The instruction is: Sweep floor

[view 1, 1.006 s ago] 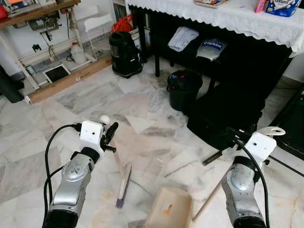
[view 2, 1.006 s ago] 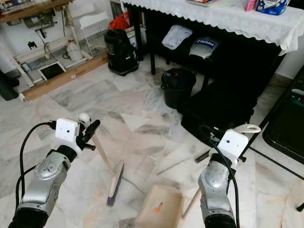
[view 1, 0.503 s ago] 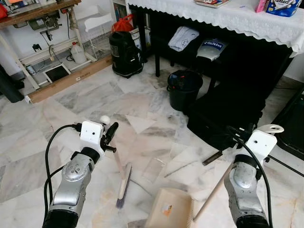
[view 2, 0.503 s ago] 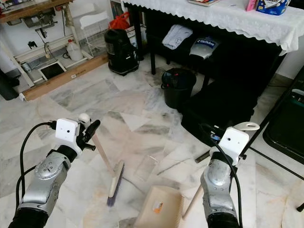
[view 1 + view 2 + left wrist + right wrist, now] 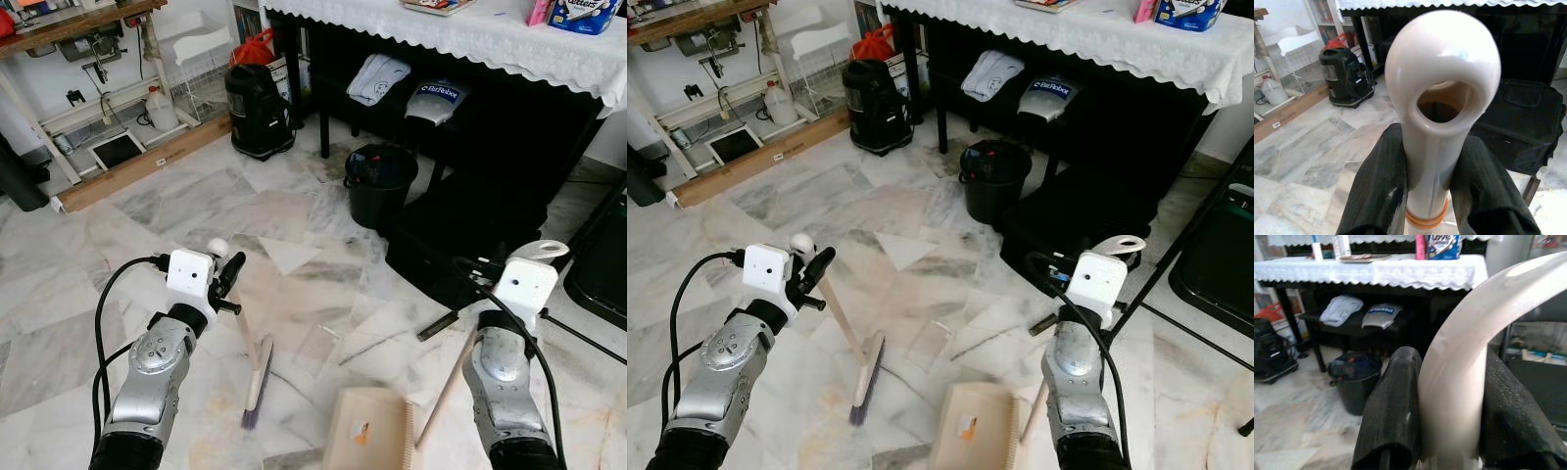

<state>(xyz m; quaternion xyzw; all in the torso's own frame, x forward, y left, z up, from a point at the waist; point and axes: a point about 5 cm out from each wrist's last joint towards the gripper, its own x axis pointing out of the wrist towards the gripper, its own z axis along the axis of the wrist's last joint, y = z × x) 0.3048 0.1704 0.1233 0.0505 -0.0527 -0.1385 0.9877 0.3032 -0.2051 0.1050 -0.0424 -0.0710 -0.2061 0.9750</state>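
Note:
My left gripper (image 5: pixel 227 278) is shut on the broom handle (image 5: pixel 1442 73), just below its white looped cap. The wooden handle slants down to the broom head (image 5: pixel 257 382), whose purple bristles rest on the marble floor. To its right lies the beige dustpan (image 5: pixel 367 436), with a small orange scrap on it. The pan's wooden pole (image 5: pixel 446 387) rises to my right gripper (image 5: pixel 1449 431), whose black fingers (image 5: pixel 1391 406) are shut on the pole's white looped end (image 5: pixel 1459 367). A clear plastic scrap (image 5: pixel 315 345) and a thin stick (image 5: pixel 368 348) lie between broom and pan.
A black bin (image 5: pixel 380 181) and a black bag (image 5: pixel 470 230) stand ahead, under a table with a white lace cloth (image 5: pixel 470 34). A black vacuum cleaner (image 5: pixel 257 108) is further left, beside a wooden plank (image 5: pixel 147 162). A black chair (image 5: pixel 1215 264) is at the right.
The dustpan has slid to the right and turned, its pole now steeper. My right gripper has shifted slightly left. The broom and left arm have barely moved.

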